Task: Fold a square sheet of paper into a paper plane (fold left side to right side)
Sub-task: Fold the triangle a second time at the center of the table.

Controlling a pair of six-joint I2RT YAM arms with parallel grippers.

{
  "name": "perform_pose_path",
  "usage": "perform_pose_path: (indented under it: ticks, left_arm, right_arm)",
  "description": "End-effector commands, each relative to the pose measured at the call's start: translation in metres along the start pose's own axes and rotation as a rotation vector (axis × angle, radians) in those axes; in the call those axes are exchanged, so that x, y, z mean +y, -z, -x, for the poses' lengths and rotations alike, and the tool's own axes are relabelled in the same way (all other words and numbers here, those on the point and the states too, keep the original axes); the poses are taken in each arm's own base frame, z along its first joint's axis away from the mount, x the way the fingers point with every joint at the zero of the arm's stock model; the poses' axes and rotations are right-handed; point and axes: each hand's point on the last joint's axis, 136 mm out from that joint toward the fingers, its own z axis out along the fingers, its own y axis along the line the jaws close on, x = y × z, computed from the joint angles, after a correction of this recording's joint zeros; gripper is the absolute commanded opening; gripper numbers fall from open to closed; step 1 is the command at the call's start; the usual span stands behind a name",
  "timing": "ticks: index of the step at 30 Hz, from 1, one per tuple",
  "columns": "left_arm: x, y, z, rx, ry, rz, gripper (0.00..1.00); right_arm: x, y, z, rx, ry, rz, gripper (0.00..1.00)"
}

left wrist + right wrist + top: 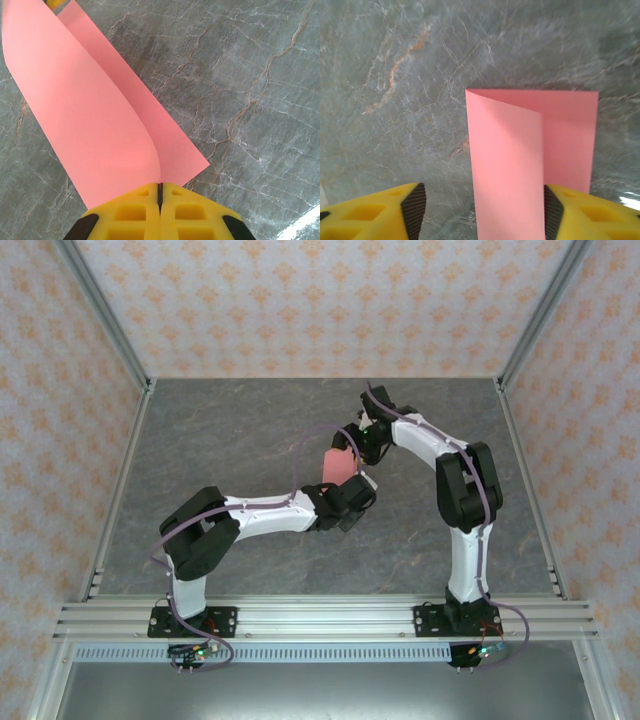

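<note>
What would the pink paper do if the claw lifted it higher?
It would probably flop: the paper curves in a soft loop, not a sharp crease, so it looks thin and bendy. It is likely very light, since the left claw pinching one edge keeps the flap up. If pushed, it would probably slide or crumple.

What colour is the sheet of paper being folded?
The paper is plain salmon pink, unmarked; clearest in the right wrist view.

No legible text, label, brand, number or sign on square sheet of paper (505, 175) or table (395, 125).
</note>
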Motion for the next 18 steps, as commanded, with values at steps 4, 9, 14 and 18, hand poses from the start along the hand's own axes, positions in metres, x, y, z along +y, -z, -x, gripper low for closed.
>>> perform_pose_path:
  ticks: [4,9,14,18]
  left_arm:
    - [0.003,0.013,0.007,-0.039,0.066,-0.020,0.00]
    - [0.013,0.014,0.007,-0.045,0.139,-0.059,0.00]
    - [0.022,0.015,0.008,-0.058,0.238,-0.151,0.00]
    - [0.030,0.017,0.010,-0.067,0.313,-0.235,0.00]
  right_arm:
    - [0.020,0.068,0.043,-0.184,0.030,0.025,0.74]
    - [0.012,0.104,0.046,-0.280,0.017,0.037,0.82]
    - [-0.011,0.125,0.023,-0.332,0.002,0.023,0.81]
    - [-0.026,0.116,-0.013,-0.286,-0.005,0.061,0.54]
